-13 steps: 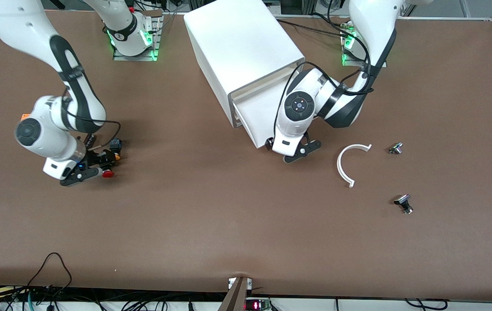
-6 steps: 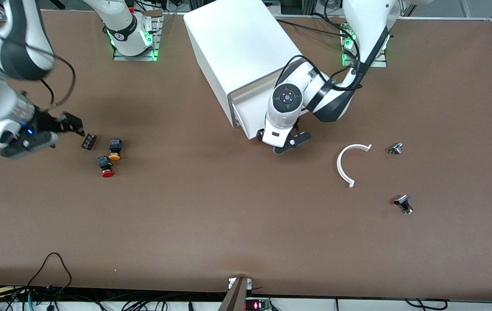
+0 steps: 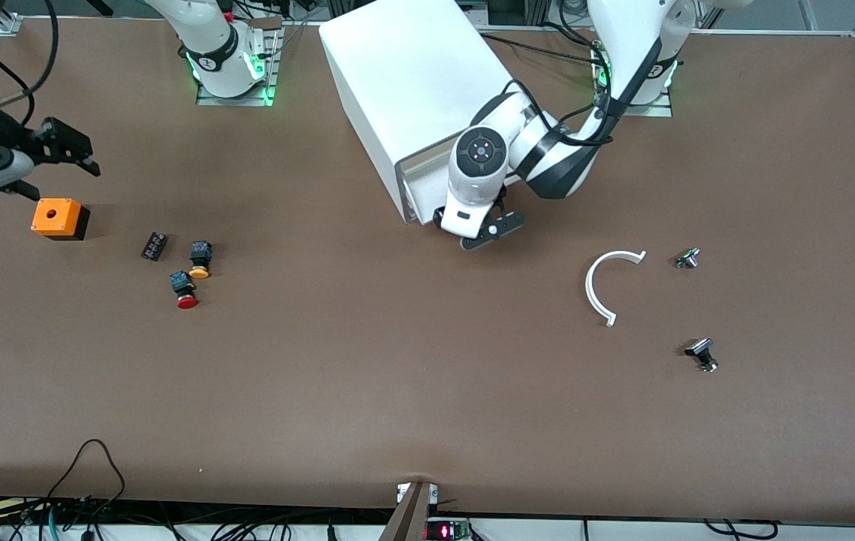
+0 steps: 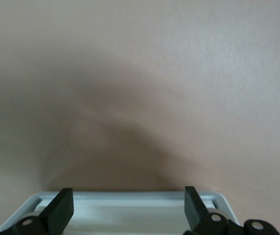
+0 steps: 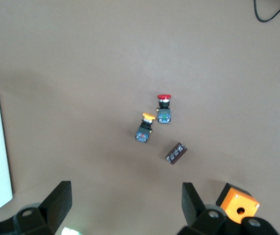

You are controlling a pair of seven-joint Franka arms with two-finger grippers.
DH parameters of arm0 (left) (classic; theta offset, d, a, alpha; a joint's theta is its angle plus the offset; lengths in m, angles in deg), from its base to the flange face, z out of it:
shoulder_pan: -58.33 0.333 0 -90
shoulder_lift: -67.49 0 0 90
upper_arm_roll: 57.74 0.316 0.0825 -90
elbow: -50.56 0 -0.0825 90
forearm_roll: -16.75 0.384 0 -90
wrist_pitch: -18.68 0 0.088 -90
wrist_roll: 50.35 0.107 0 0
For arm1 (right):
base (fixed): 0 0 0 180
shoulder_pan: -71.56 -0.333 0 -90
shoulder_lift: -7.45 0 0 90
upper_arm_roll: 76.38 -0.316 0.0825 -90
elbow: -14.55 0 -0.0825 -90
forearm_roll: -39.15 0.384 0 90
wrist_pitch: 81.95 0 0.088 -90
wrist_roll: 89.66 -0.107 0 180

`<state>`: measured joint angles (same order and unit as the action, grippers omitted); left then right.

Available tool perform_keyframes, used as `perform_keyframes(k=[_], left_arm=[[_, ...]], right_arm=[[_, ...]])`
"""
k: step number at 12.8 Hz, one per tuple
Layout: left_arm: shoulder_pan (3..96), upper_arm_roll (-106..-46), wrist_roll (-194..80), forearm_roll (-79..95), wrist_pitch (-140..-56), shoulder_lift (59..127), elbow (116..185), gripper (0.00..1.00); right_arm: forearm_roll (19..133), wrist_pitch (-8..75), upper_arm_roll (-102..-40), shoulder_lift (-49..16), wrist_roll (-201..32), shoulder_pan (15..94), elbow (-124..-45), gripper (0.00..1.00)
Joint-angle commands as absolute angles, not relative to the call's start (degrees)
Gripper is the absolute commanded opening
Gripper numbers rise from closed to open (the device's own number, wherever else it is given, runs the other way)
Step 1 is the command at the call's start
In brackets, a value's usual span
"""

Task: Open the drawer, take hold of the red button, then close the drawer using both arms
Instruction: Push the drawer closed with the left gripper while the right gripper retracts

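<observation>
The red-capped button (image 3: 185, 290) lies on the brown table beside the yellow-capped one (image 3: 200, 260); it also shows in the right wrist view (image 5: 164, 104). My right gripper (image 3: 59, 176) is open and empty, raised over the table's edge at the right arm's end, well away from the button (image 5: 125, 205). The drawer (image 3: 421, 201) sits almost fully inside the white cabinet (image 3: 412, 83). My left gripper (image 3: 476, 233) is open at the drawer's front; the drawer's white rim (image 4: 130, 197) lies between its fingers (image 4: 61, 208).
An orange box with a hole (image 3: 59, 218) and a small black block (image 3: 154, 246) lie near the buttons. A white curved piece (image 3: 599, 289) and two small metal parts (image 3: 688, 258) (image 3: 702, 355) lie toward the left arm's end.
My right gripper has left the red button on the table and risen away toward the table's end. My left gripper has moved toward the cabinet, and the drawer has slid in.
</observation>
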<state>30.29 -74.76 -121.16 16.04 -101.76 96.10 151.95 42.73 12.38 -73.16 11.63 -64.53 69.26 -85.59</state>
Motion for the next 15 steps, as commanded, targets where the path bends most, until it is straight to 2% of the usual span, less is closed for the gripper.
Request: perform_keyframes(k=[1,11,15], left_arm=[[30.03,-77.33,-123.56,15.78,-102.25,93.95,155.50,0.99],[29.15,-79.01,-125.23,15.78,-102.34,94.04,156.12,0.99],[32.82,-78.14,-124.97,17.62,-101.73,93.86,152.97,0.99]], right_arm=[[41.87,10.16,-74.19,12.98,-64.97,69.89,-85.11,0.99],[41.26,9.81,-74.36,12.72,-65.23,69.45,-83.18,1.00],[41.17,9.81,-74.71,12.63,-66.10,69.45,-83.18,1.00]])
